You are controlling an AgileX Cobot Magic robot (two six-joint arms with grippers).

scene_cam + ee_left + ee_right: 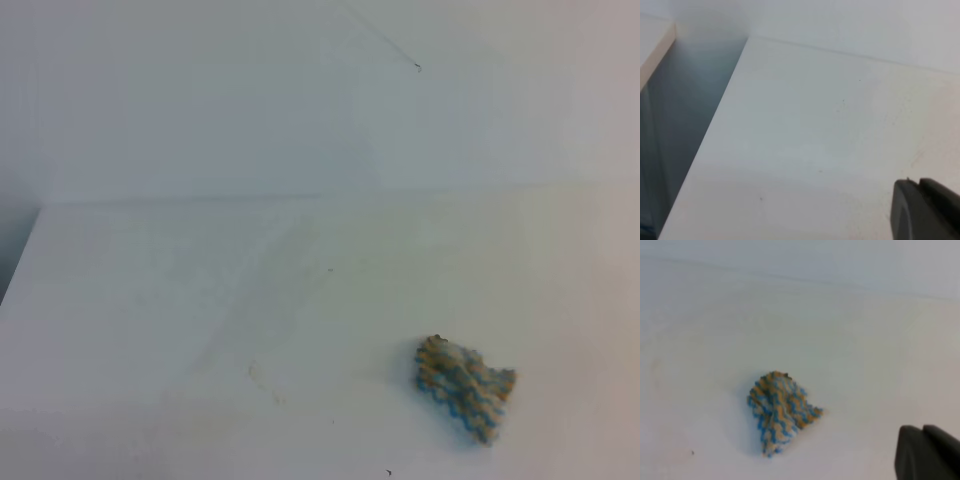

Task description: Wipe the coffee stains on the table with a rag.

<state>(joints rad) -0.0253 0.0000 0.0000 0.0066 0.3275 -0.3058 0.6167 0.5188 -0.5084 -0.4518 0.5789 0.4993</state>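
The rag [465, 388], a crumpled knitted cloth with blue, white and tan zigzag stripes, lies on the white table [200, 290] at the front right. It also shows in the right wrist view [779, 411], loose and untouched. Only a faint tan smear [262, 378] marks the table to the left of the rag; no clear orange-brown coffee stains show. No gripper shows in the exterior high view. A dark part of the left gripper [925, 210] fills the lower right corner of the left wrist view. A dark part of the right gripper [927, 452] sits likewise, right of the rag. Their jaws are hidden.
The table's left edge [715, 125] drops to a dark gap, with a second white surface [652, 45] beyond it. A white wall [300, 100] rises behind the table's back edge. A few tiny dark specks [389, 472] dot the top.
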